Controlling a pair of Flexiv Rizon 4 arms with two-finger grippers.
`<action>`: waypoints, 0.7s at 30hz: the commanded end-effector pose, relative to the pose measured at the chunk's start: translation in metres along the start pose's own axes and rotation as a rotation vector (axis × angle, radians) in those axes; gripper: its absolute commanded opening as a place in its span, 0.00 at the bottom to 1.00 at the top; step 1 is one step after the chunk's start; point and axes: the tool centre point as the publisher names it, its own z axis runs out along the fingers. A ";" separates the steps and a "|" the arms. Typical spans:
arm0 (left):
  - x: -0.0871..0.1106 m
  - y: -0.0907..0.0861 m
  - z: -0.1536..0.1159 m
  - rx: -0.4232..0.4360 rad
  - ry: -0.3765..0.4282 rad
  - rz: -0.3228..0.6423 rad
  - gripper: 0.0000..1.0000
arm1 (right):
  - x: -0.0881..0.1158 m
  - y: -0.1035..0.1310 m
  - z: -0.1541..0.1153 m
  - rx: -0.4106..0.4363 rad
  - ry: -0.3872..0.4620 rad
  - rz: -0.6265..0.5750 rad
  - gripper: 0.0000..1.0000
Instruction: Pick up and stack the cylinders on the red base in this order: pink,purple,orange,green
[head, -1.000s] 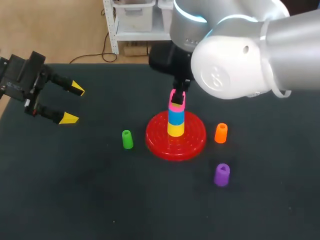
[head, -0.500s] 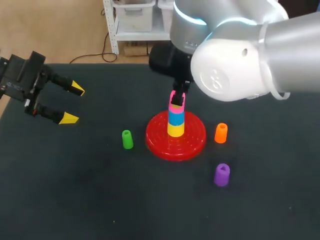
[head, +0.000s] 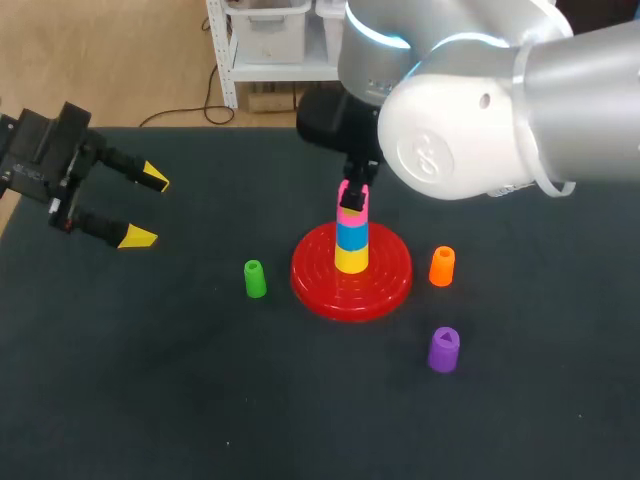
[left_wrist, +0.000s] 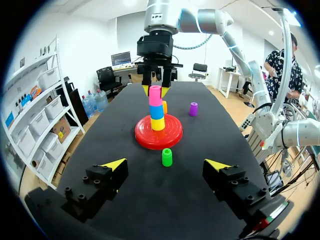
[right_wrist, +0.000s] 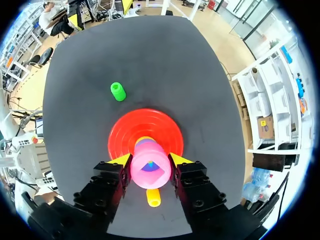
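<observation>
The base (head: 388, 283) is glossy, ridged plastic; the pink cylinder (left_wrist: 155, 95) and green cylinder (head: 254, 279) look smooth plastic. The table (head: 150, 380) is matt and finely grained, the right arm (head: 470, 120) smooth-shelled and shiny.

red base (head: 388, 284), pink cylinder (head: 348, 213), green cylinder (head: 255, 279), purple cylinder (head: 443, 350)

In the head view the right arm (head: 480, 110) covers the table's (head: 150, 380) far right corner and part of the right gripper (head: 353, 203). From the right wrist, the pink cylinder (right_wrist: 148, 170) hides nearly all of the blue cylinder (head: 351, 232) and yellow cylinder (head: 351, 259) beneath, and part of the orange cylinder (right_wrist: 153, 198).
</observation>
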 end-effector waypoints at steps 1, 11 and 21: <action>0.001 0.001 0.000 0.002 0.000 0.001 1.00 | 0.001 0.000 0.004 0.015 -0.016 0.011 1.00; 0.001 0.001 0.000 0.002 0.000 0.001 1.00 | -0.001 0.000 -0.016 0.034 -0.057 0.017 1.00; 0.001 0.001 0.000 0.002 0.000 0.001 1.00 | 0.020 0.008 -0.074 0.090 -0.129 0.003 1.00</action>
